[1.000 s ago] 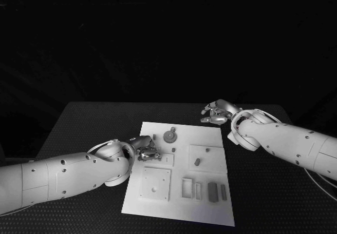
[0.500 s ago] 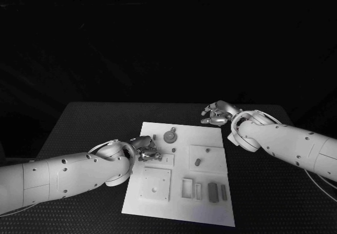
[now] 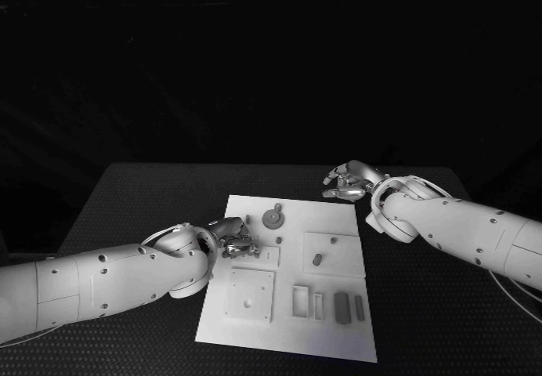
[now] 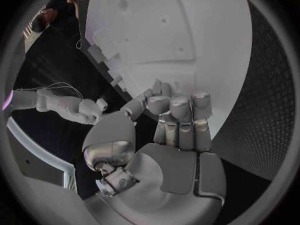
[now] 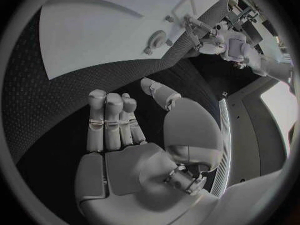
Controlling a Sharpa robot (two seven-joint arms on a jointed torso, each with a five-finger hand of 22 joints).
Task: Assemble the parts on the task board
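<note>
Barely anything is shifting: the left robot hand [image 3: 235,240] is still hovering, fingers loosely curled, over the board [image 3: 254,325]'s left edge, while the round part [image 3: 273,216] is staying untouched, unassembled.

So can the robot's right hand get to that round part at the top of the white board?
Probably yes. The right hand hovers just off the task board's far corner, with nothing between it and the round part.
</note>
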